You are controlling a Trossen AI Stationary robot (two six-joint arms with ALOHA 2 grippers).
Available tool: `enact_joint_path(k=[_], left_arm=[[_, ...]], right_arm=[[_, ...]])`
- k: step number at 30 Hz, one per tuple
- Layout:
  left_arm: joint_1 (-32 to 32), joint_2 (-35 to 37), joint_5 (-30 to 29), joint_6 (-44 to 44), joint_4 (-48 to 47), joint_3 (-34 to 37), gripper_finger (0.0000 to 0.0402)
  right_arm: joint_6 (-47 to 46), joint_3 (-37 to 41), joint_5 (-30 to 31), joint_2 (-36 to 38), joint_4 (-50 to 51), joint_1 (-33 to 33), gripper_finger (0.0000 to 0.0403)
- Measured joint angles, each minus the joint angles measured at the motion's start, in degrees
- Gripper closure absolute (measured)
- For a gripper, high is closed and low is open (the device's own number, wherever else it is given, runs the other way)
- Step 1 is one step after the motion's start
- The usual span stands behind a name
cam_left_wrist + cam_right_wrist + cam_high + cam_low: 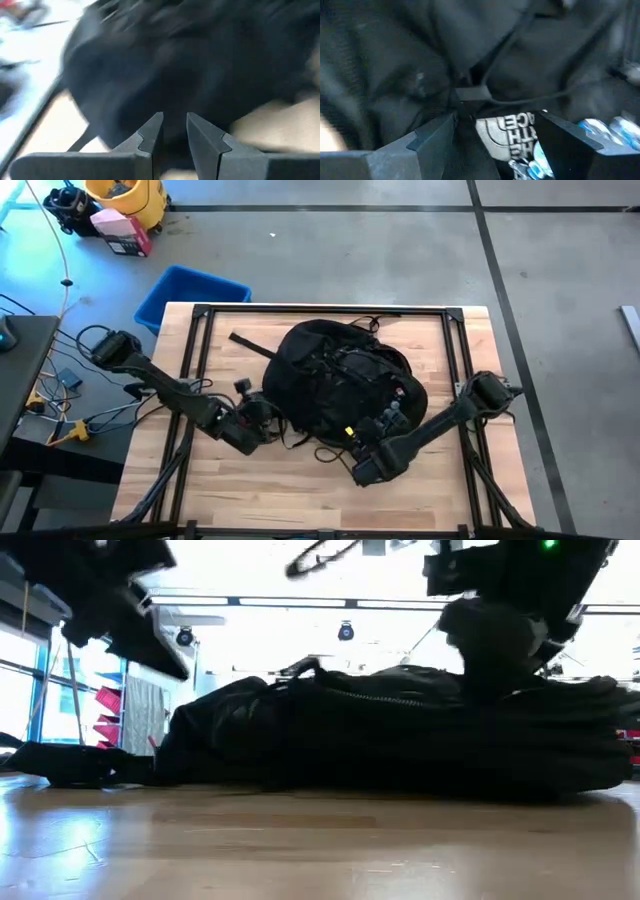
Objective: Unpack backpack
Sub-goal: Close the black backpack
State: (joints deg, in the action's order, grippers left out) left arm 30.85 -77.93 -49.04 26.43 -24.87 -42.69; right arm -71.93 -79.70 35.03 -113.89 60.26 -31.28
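**Floppy black bag, two tools, not much to grab**

Since the backpack (335, 385) is all soft black fabric slumped flat on the desk (420, 490), I'd guess it folds and drags rather than lifts clean, and anything inside probably makes it saggy and heavy in the middle.

Left tool (174, 131) sits right at the bag's edge with the fabric just ahead of its tips. Its fingers (150, 132) stand a narrow gap apart, and nothing I can see is pinched between them.

Right tool (495, 137) is down on the bag's near side, jaws spread wide over a fold of cloth with a white logo patch (512, 131) between them. It isn't clamped on anything as far as I can tell. Something blue and shiny (600, 129) shows just beside it, too blurry to name.

Best holds, I reckon: a zipper pull, a strap (250, 345), or a bunched fold near the opening. Smooth panels would likely slip.
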Motion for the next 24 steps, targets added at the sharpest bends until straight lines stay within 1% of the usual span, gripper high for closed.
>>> enact_joint_path(k=[3,5,6,7,9,11,13,14,16,18,20,24], left_arm=[[0.0,0.0,7.3,-10.1,10.7,-0.7,0.0337],[0.3,-0.1,9.5,-13.7,15.7,-1.6,0.0337],[0.7,-0.1,9.6,-14.5,16.7,-2.2,0.0337],[1.0,-0.1,9.6,-15.0,16.6,-2.9,0.0337],[1.7,-0.1,9.6,-15.1,17.0,-3.8,0.0337],[2.3,-0.1,9.6,-15.1,17.6,-3.8,0.0337],[2.5,-0.4,9.6,-14.8,17.7,-3.7,0.0337],[2.5,-0.6,9.6,-14.7,17.8,-3.3,0.0337],[1.8,-1.3,9.5,-14.7,17.0,-2.3,0.0337],[0.8,-2.0,9.5,-13.6,14.3,-1.1,0.0337],[-0.5,-2.9,9.6,-10.6,8.5,-1.0,0.0337],[-2.4,-3.0,9.5,-2.9,-6.0,-1.1,0.0337]], right_arm=[[10.3,0.7,0.1,0.0,-20.5,2.1,0.0140],[18.6,1.0,0.4,-0.2,-33.3,3.4,0.0140],[24.0,1.0,0.3,-0.3,-39.0,3.9,0.0140],[29.2,0.3,-0.5,-0.1,-42.6,4.2,0.0140],[36.5,-2.9,-1.7,0.6,-44.3,4.4,0.0140],[39.9,-7.4,-0.9,1.7,-41.0,3.8,0.0140],[39.3,-12.2,0.7,2.1,-32.3,2.6,0.0140],[37.1,-14.5,1.9,2.0,-26.4,1.8,0.0140],[30.0,-18.0,4.1,1.8,-13.2,0.2,0.0140],[21.5,-19.7,5.4,1.8,-3.1,-1.3,0.0140],[12.7,-20.0,6.6,1.9,6.7,-2.7,0.0140],[-1.4,-16.8,6.8,1.8,20.6,-4.3,0.0140]])
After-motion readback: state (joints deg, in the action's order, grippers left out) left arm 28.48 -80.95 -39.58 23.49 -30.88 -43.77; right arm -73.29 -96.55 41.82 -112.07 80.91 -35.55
